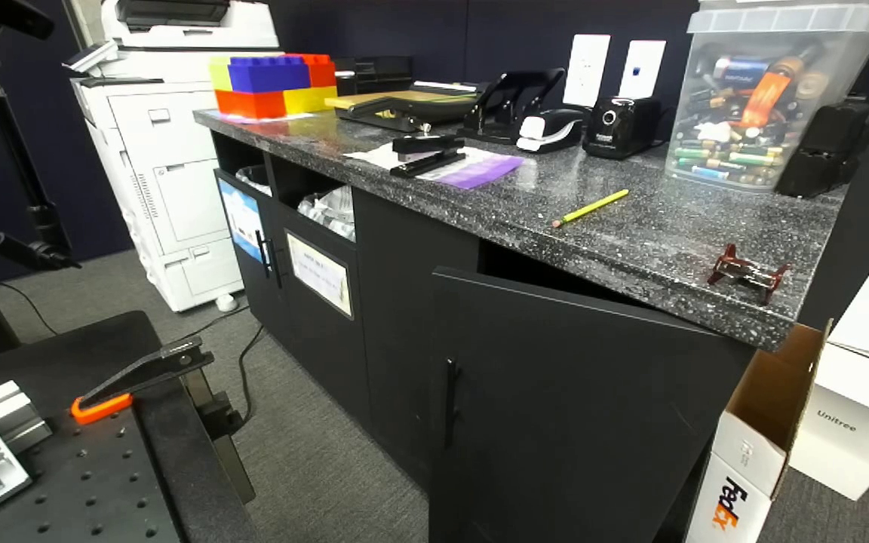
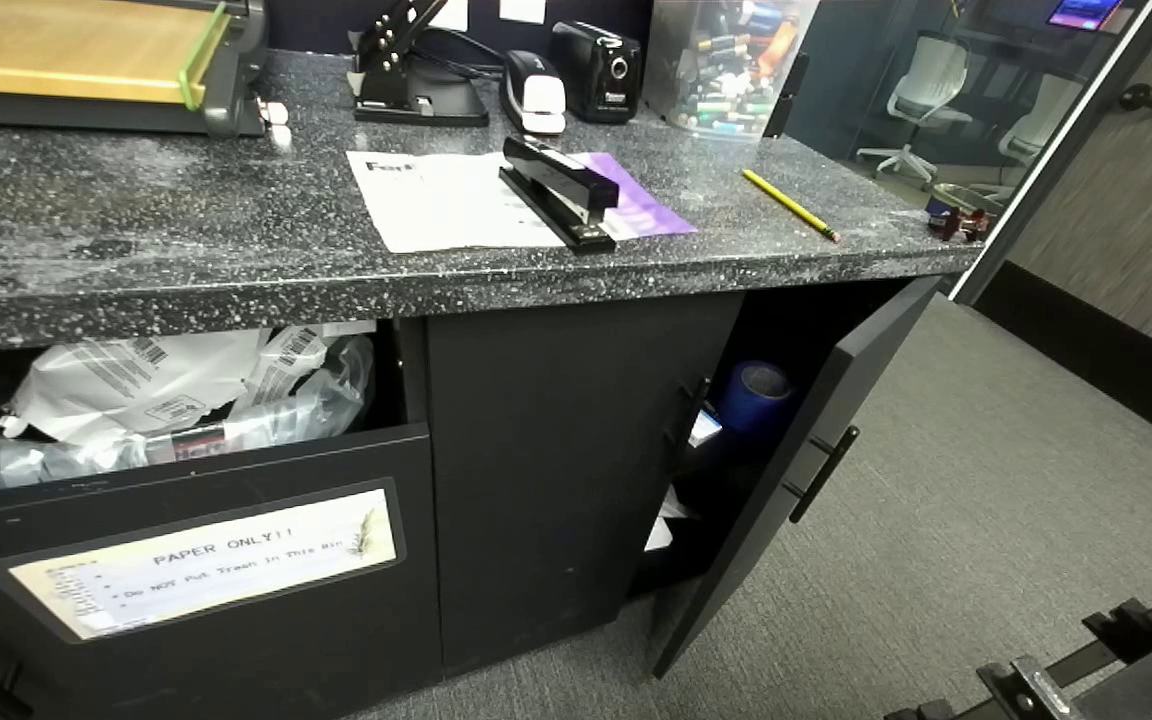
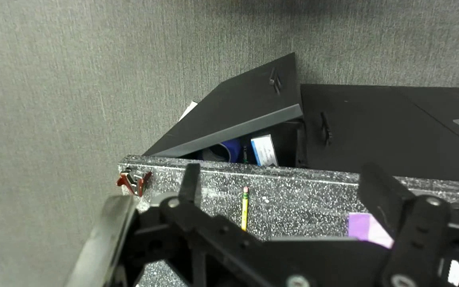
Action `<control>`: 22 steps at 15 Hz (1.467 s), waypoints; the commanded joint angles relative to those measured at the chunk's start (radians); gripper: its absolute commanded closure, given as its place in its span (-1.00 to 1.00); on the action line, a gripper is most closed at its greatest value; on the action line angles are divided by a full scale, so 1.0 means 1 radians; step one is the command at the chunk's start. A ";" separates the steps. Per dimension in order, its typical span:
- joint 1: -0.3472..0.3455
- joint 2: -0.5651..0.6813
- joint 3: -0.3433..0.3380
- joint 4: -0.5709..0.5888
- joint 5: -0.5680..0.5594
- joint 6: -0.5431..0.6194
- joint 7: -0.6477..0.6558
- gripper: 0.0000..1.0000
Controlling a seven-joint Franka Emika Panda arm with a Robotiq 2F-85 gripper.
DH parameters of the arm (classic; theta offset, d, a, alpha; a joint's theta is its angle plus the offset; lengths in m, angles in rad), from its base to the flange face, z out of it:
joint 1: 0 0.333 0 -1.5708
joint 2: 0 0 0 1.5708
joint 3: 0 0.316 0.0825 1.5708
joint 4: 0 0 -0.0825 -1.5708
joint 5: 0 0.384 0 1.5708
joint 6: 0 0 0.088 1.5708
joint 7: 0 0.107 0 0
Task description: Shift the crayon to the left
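The empty gripper point(image 3: 281, 175), spread wide, is best centred over the pencil point(image 3: 245, 209) on the surface point(image 3: 305, 203) before pinching mid-length.

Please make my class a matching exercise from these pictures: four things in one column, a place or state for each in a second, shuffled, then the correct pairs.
Column 1
1. pencil
2. black stapler
3. blue roll
4. fingers

Column 2
A. inside the cabinet
B. spread apart
C. yellow, directly on the countertop
D. on the white-and-purple sheet

Pairs: 1-C; 2-D; 3-A; 4-B
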 commanded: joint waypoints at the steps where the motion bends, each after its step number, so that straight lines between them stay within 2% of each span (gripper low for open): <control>1: 0.032 0.214 -0.060 0.253 -0.013 -0.064 -0.056 -1.00; 7: 0.044 0.508 -0.133 0.582 0.031 -0.155 -0.136 -1.00; 15: 0.027 0.847 -0.161 0.980 0.133 -0.297 -0.212 -1.00; 22: 0.010 1.104 -0.164 1.303 0.250 -0.399 -0.158 -1.00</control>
